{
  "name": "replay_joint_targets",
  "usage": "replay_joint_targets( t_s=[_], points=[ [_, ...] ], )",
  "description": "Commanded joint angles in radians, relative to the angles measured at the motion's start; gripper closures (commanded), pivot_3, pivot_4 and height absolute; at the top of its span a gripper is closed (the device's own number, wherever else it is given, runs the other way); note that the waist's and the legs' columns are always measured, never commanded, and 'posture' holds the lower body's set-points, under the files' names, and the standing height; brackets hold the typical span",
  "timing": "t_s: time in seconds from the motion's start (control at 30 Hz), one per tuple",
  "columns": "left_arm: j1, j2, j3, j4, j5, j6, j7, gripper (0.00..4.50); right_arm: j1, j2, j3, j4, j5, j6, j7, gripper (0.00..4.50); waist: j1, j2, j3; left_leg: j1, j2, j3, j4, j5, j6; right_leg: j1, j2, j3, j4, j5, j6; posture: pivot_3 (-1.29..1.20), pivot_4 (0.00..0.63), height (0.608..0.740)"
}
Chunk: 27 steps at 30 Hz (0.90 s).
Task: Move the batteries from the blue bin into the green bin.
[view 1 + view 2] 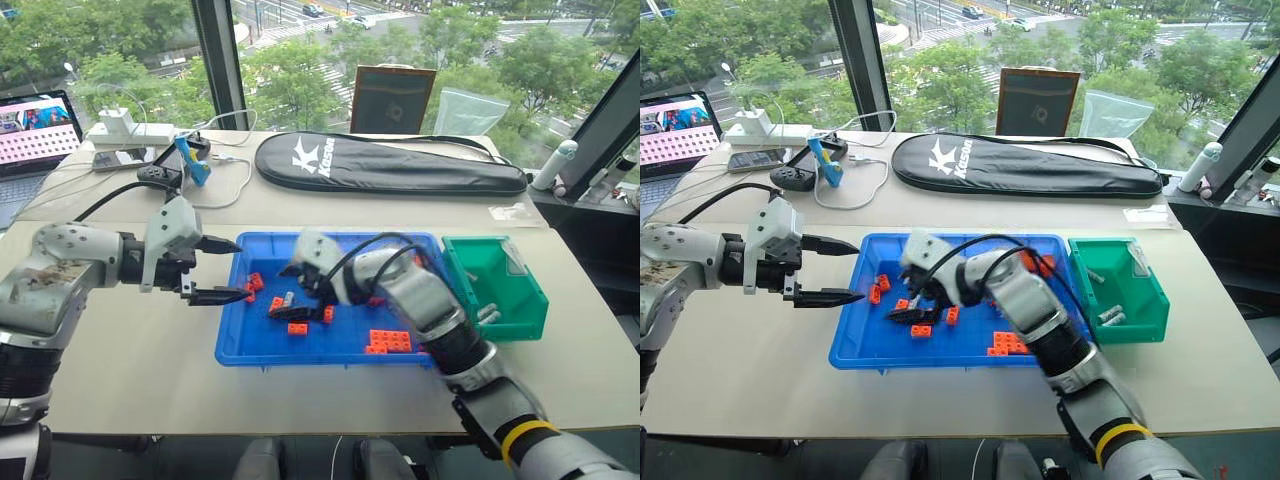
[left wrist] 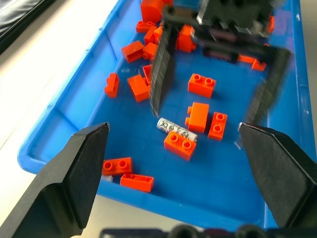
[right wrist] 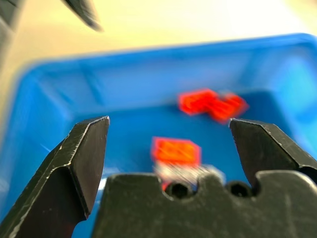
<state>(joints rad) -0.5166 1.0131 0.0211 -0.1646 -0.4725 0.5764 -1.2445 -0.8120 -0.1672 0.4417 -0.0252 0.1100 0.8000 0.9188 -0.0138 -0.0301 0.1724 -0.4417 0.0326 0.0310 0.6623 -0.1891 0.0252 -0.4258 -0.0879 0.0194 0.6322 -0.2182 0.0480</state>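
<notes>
Hovering inside the blue bin [image 1: 232,345], the right claw [image 2: 213,74] has its two black fingers spread wide and holds nothing. In the left wrist view its fingers hang on either side of a patch of bin floor strewn with orange bricks [image 2: 201,85], and one battery [image 2: 177,130] lies on that floor just short of the fingertips, touching an orange brick [image 2: 180,145] on one side and just beside another. The right wrist view shows the same silvery cylinder low between the fingers with a brick right behind it.

The main risk, as I judge it, is crowding: with bricks pressed against the battery, closing could catch a brick with it or instead of it, or a fingertip could land on a brick and roll the smooth cylinder away. A grip too near one end might also let it slip out on the lift.

The left claw [image 1: 222,270] is also wide open and empty, held at the bin's left rim, well clear of the battery.

Farther out, the green bin [image 1: 1143,322] sits on the table [image 1: 130,380] touching or just beside the blue bin's right end, with a few batteries [image 1: 1112,316] already lying in it. A careless carry across could clip the rim between the two bins.
</notes>
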Motion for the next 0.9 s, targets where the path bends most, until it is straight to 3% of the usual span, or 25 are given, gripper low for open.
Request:
replay_joint_targets(
  t_s=[0.03,0.17,0.63,0.8,0.87,0.9],
  points=[
    [0.003,0.024,0.04,-0.037,-0.012,0.014,0.006,0.0,-0.012,0.009,-0.008,0.013,-0.015,0.06,-0.075,0.02,0.002,0.0,0.0,0.0,0.0,0.0,0.0,0.0,0.0,0.0,0.0,0.0,0.0,0.0,0.0,0.0,0.15,0.74],
    [0.007,0.028,0.045,-0.045,-0.019,0.025,0.006,0.0,-0.023,0.016,0.006,0.08,-0.052,0.058,-0.141,0.02,-0.001,0.0,0.0,0.0,0.0,0.0,0.0,0.0,-0.001,0.0,0.0,-0.001,0.0,0.0,0.0,0.0,0.15,0.74],
    [-0.009,0.022,0.036,-0.043,-0.012,0.029,0.01,0.0,-0.018,0.005,0.064,0.165,-0.091,-0.012,-0.143,0.02,-0.004,0.0,0.0,0.0,0.0,0.0,0.0,0.0,-0.001,0.0,0.0,-0.001,0.0,0.0,0.0,0.0,0.15,0.74],
    [-0.018,0.015,0.028,-0.044,-0.012,0.031,0.012,0.0,-0.024,-0.001,0.067,0.169,-0.106,-0.032,-0.14,1.18,-0.004,0.0,0.0,0.0,0.0,0.0,0.0,0.0,-0.001,0.0,0.0,0.0,0.0,0.0,0.0,0.0,0.15,0.74],
    [-0.016,0.015,0.028,-0.044,-0.012,0.029,0.012,0.0,-0.027,-0.013,0.065,0.158,-0.111,-0.035,-0.134,1.97,-0.004,0.0,0.0,0.0,0.0,0.0,0.0,0.0,-0.001,0.0,0.0,-0.001,0.0,0.0,0.0,0.0,0.15,0.74],
    [-0.016,0.014,0.028,-0.043,-0.012,0.028,0.011,0.0,-0.029,-0.022,0.064,0.149,-0.113,-0.035,-0.13,1.98,-0.004,0.0,0.0,0.0,0.0,0.0,0.0,0.0,-0.001,0.0,0.0,-0.001,0.0,0.0,0.0,0.0,0.15,0.74]
  ],
)
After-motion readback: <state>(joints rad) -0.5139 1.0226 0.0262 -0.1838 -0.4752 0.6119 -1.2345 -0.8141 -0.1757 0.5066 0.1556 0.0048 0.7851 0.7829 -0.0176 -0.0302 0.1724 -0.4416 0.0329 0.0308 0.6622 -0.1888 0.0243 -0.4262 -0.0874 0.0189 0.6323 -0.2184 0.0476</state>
